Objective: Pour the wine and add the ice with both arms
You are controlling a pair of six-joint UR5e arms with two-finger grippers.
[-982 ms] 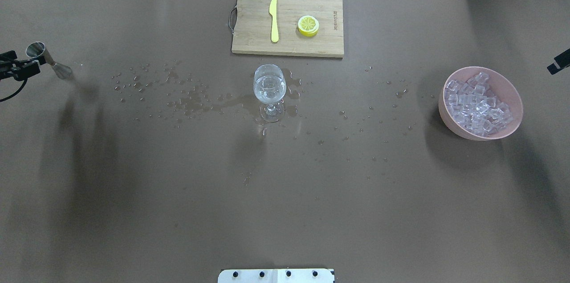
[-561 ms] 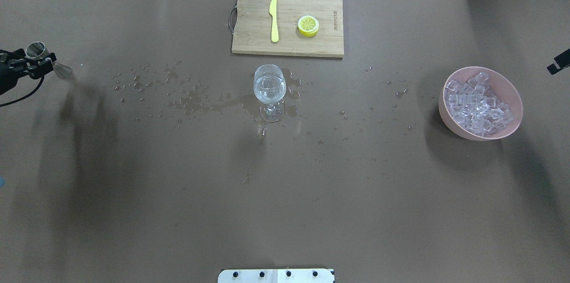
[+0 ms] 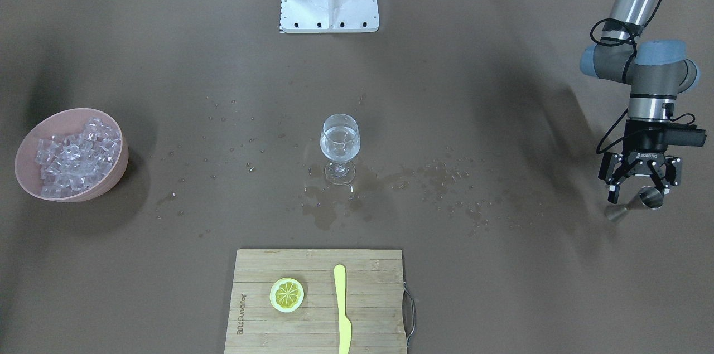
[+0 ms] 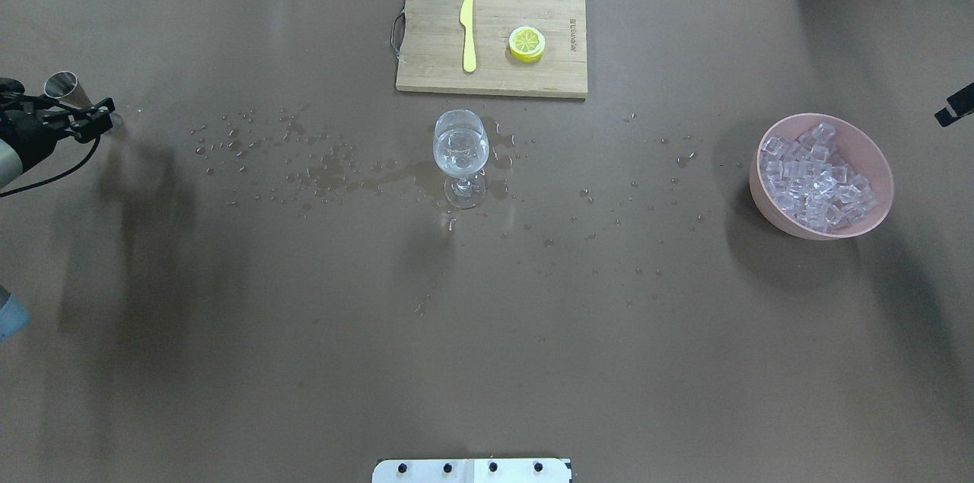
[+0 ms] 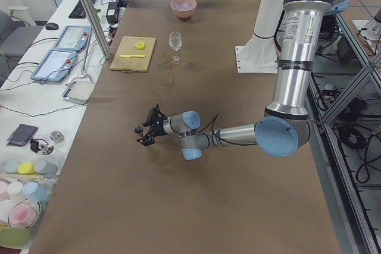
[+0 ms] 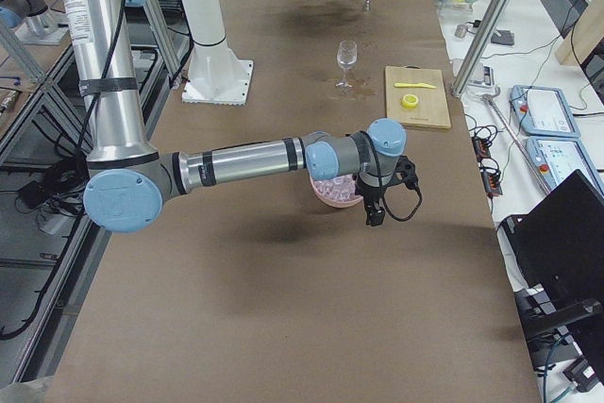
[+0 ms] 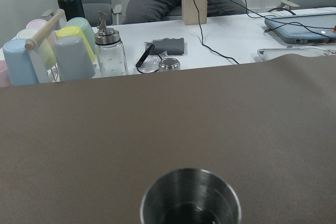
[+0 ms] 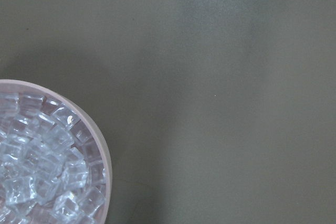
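- Left gripper (image 3: 638, 189): at the table's far left end, black fingers spread wide to either side of a steel jigger (image 3: 632, 205); contact with the jigger not discernible.
- Jigger: near the table's left edge, open cup uppermost, its round rim filling the bottom of the left wrist view.
- Right gripper (image 6: 376, 207): raised just beside the outer side of the pink bowl (image 3: 111, 178); only a black tip visible at the right margin of the overhead view, so wide or narrow cannot be told.
- Wine (image 3: 339, 142): a small clear pool in the bowl of the wine glass (image 4: 459, 156), upright at mid-table.
- Spilled droplets (image 4: 319, 171): scattered over the brown table (image 4: 487, 331) on both sides of the glass, with a wet patch around its foot.
- Ice (image 3: 75, 156): heaped clear cubes inside the pink bowl, well apart from the glass on the robot's right.
- Cutting board (image 4: 494, 72): beyond the glass, bearing a yellow knife (image 4: 468, 30) and a lemon slice (image 4: 526, 43), the two apart.
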